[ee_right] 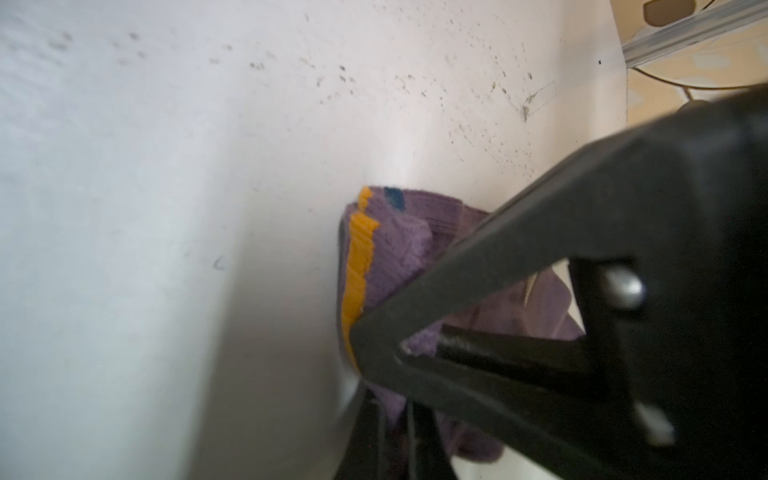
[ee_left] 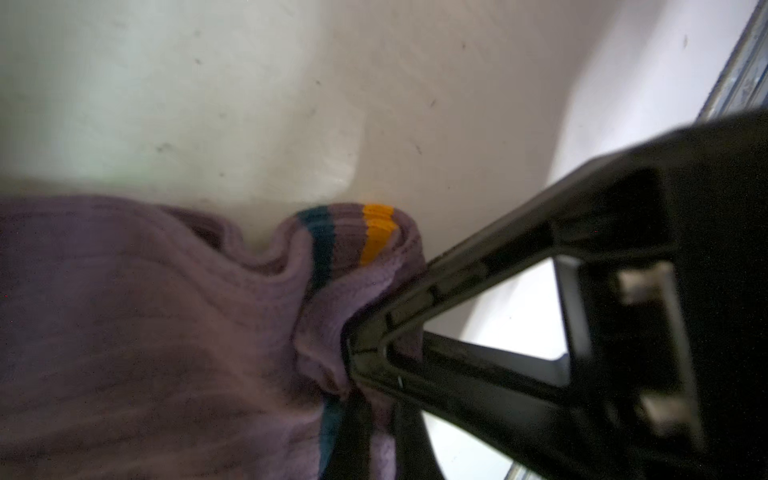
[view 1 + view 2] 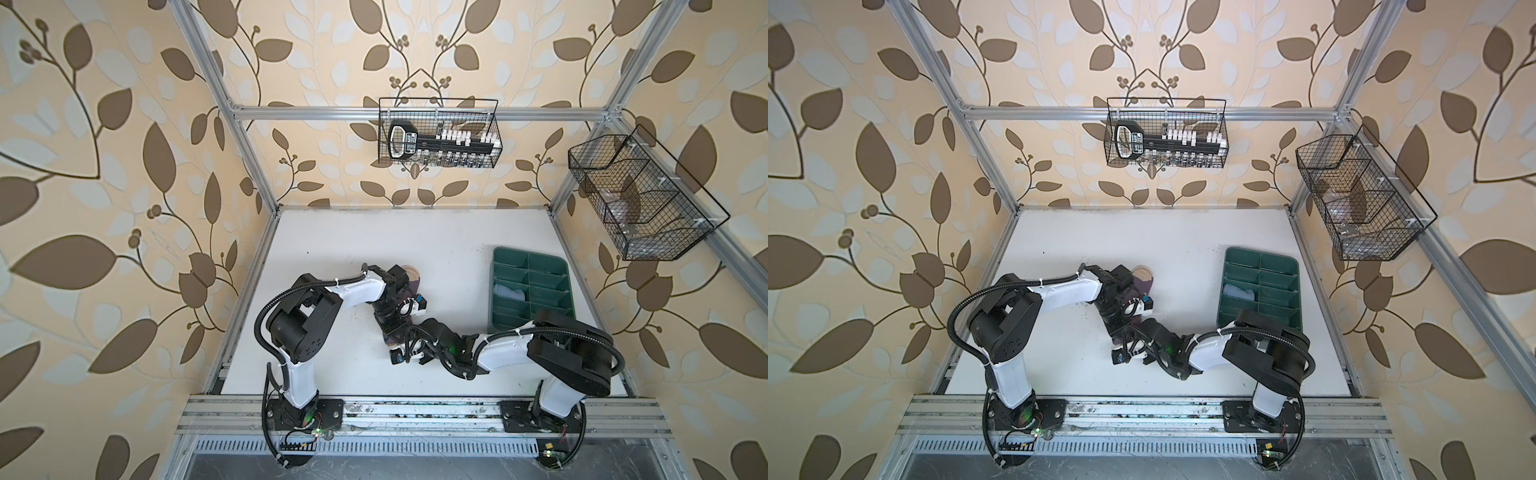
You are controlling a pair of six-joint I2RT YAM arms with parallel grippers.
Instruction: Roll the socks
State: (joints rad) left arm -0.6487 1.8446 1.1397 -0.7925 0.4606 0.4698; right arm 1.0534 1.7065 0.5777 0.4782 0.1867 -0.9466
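Note:
The purple sock (image 3: 412, 286) lies on the white table (image 3: 332, 257), beige toe toward the back. Both arms cover its near end. In the left wrist view my left gripper (image 2: 380, 432) is shut on a bunched fold of the purple sock (image 2: 166, 332), next to its teal and orange stripes. My right gripper (image 1: 395, 432) is shut on the same sock (image 1: 395, 249) at its orange-edged cuff. The light blue sock (image 3: 509, 291) sits in a compartment of the green tray (image 3: 496, 266), also in a top view (image 3: 1237, 291). In both top views the two wrists crowd together over the sock.
The green divided tray (image 3: 1227, 270) stands at the right of the table, just behind the right arm's elbow. A wire basket (image 3: 440, 133) with tools hangs on the back wall. Another wire basket (image 3: 640, 199) hangs on the right frame.

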